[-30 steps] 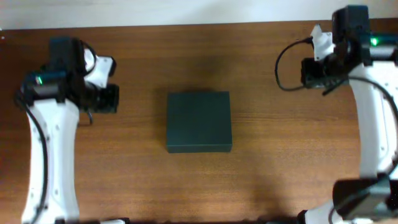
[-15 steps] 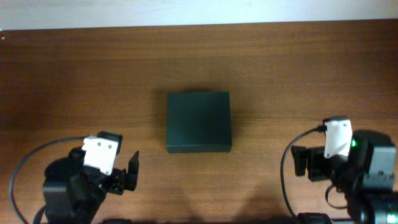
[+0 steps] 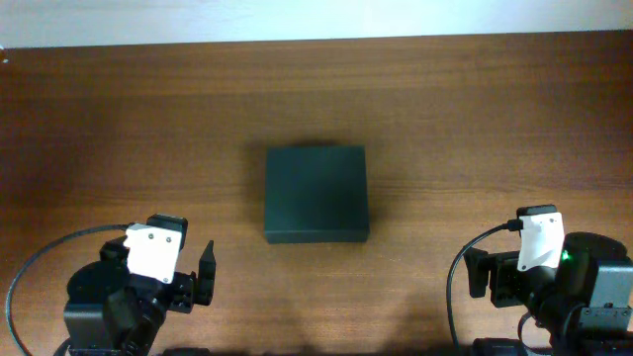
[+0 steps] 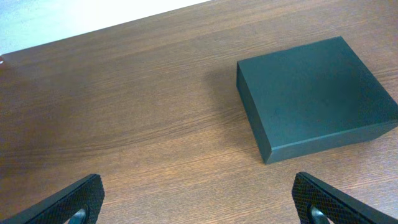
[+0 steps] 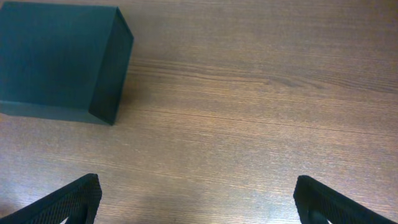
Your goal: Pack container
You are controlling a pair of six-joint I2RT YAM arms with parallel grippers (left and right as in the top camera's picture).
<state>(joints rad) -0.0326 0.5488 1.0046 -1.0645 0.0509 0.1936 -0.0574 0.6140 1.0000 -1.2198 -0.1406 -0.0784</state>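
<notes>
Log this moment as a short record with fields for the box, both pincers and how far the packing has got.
container: dark green-black box, lid shut, lying flat near the middle of the table
left pincer: open, empty, by the table's near edge; container ahead and to its right
right pincer: open, empty, by the near edge; container ahead and to its left
contact: neither pincer touches the container
items to pack: none in view
progress: packing not yet begun

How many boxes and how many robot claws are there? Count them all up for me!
Boxes: 1, the dark green box
Claws: 2, the left claw and the right claw, both open
Total: 3
</notes>
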